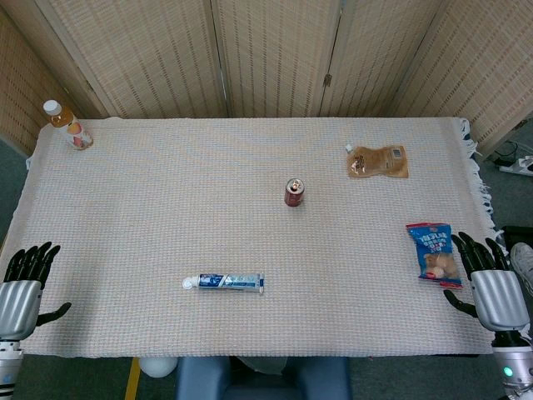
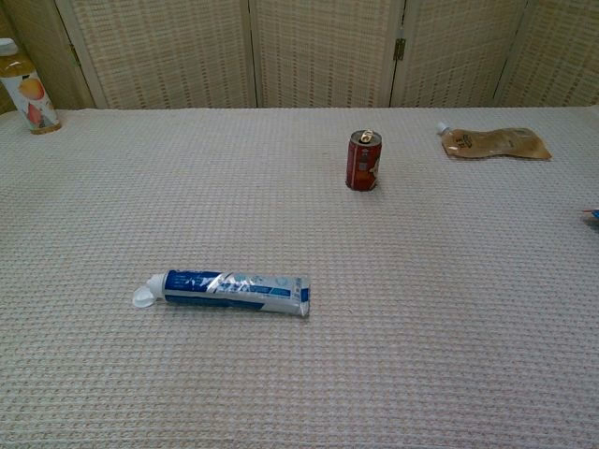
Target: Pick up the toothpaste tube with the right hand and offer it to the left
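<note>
Head view: toothpaste tube [image 1: 223, 282] lies flat near the worktop's [image 1: 166, 192] front edge, well left of the right hand [image 1: 490, 283], whose fingers are apart and empty; left hand [image 1: 25, 283] likewise. Chest view: cap leftward; advise grasping across mid-body.

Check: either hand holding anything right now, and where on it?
Nothing held. Left hand and right hand rest open at the table edges; the toothpaste tube lies untouched on the cloth between them.
</note>
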`<state>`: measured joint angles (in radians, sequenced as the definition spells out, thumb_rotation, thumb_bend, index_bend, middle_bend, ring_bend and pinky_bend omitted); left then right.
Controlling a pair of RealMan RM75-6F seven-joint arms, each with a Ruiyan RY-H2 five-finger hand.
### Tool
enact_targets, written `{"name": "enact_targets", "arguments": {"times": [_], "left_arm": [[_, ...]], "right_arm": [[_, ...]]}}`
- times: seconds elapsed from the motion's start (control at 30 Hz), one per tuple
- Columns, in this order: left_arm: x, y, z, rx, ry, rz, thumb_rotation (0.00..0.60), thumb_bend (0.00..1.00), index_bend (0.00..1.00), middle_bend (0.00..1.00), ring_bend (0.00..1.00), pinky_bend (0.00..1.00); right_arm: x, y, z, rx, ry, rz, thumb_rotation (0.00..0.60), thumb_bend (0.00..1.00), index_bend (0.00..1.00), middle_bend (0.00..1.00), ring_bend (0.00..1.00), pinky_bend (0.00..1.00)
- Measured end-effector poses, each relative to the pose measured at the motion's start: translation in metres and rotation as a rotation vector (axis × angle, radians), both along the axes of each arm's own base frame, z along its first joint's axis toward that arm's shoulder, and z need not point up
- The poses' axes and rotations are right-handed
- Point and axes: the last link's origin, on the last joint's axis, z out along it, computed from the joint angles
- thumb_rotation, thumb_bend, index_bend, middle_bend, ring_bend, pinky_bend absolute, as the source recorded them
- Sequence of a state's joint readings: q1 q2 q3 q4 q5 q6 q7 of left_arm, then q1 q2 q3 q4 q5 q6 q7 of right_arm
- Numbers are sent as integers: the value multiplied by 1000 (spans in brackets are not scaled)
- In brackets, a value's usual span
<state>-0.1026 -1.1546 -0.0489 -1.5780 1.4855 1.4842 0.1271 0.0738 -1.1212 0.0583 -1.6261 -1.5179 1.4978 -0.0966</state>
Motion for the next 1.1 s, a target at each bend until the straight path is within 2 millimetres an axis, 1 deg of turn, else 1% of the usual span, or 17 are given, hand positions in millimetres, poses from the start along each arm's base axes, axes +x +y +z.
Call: {"name": "enact_targets", "arguments": {"times": [0.43, 0.63, 0.83, 0.93, 1.1], "left_arm": [[2, 0, 0, -5, 4, 2, 600, 134, 71, 74, 59, 0], [4, 0, 1, -1, 5, -9, 600, 134, 71, 74, 59, 0], [4, -2, 3, -1, 12, -13, 600, 134, 71, 74, 59, 0], [4, -4, 4, 1, 8, -15, 600, 134, 71, 74, 59, 0], [4, -6, 6, 8, 7, -20, 600, 134, 71, 74, 60, 0]], "right_arm": [[-1, -2, -4, 21, -5, 8, 600, 244, 26, 118, 163, 71], [9, -6, -12, 68, -3, 54, 600, 244, 30, 144, 184, 84], [38, -20, -28, 166, -17, 154, 600, 244, 36, 155, 196, 124], [55, -29, -41, 231, -22, 204, 600, 244, 40, 158, 205, 142], [91, -46, -70, 374, -14, 284, 600, 244, 40, 162, 213, 156]]}}
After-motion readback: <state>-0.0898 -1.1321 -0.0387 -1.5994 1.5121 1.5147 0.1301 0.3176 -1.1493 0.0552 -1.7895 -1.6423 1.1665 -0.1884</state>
